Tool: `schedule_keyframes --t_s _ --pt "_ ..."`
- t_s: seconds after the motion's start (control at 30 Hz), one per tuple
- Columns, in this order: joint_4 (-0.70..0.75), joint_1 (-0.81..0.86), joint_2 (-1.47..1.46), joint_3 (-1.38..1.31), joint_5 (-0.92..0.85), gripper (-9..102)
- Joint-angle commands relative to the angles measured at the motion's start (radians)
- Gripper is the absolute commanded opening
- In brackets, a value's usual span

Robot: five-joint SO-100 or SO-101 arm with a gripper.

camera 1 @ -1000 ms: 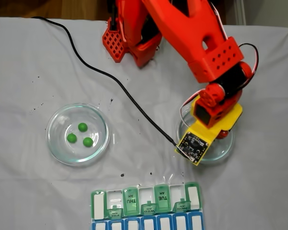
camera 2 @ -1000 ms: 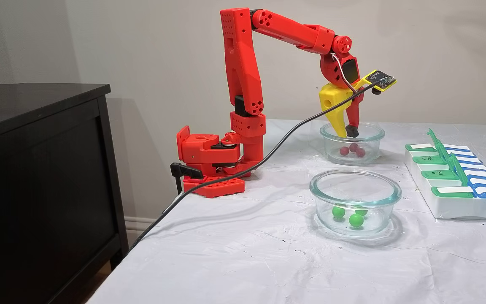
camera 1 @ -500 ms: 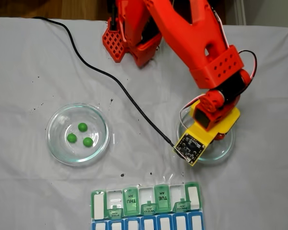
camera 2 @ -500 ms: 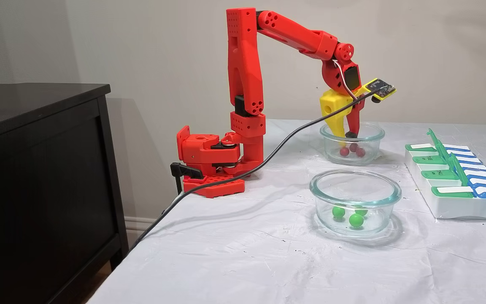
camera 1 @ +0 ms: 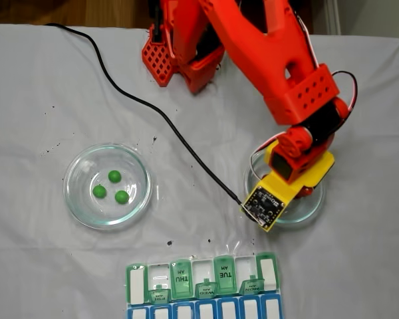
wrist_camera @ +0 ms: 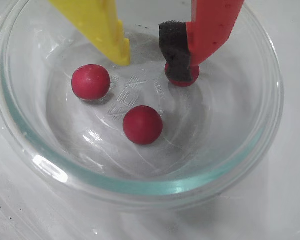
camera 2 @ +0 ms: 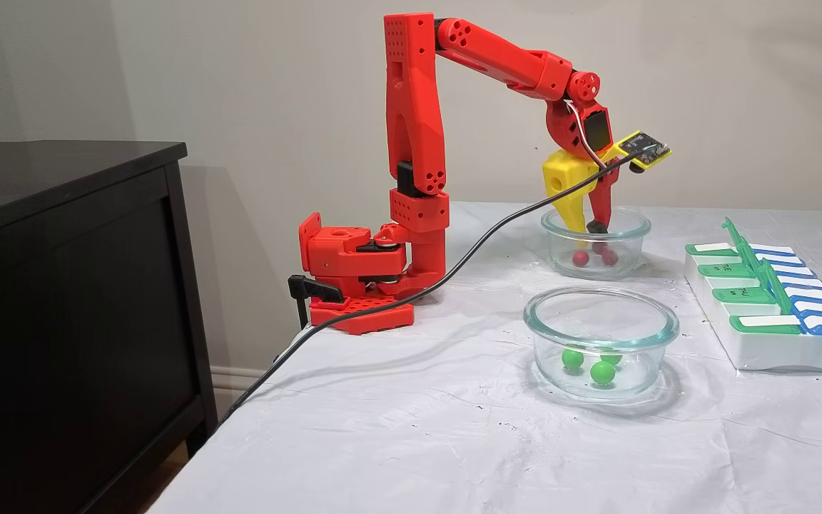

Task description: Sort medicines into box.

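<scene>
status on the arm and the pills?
Gripper open, down inside the bowl, holding nothing. Three red pills loose on the bowl floor; one sits partly behind the foam-padded finger. Pill organizer untouched.

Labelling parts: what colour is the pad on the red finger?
Black pad, clearest in the wrist view.

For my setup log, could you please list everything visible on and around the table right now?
red pills: three, dark red, in the far glass bowl
green pills: three, bright green, in the near glass bowl
pill organizer: one, green and blue rows, several green lids raised, table edge
cable: one, black, across the white cloth
cabinet: one, black, beside the table
arm: one, red
gripper: yellow and red fingers, open, inside the far bowl
</scene>
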Motion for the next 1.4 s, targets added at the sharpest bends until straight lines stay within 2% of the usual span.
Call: schedule_keyframes --t_s 0.0,0.77,1.37 --pt "-0.023 -0.002 0.006 -0.089 0.006 16" --pt "0.012 -0.061 0.012 -0.120 0.072 19" --pt "0.166 -0.092 -0.104 -0.221 0.127 15"
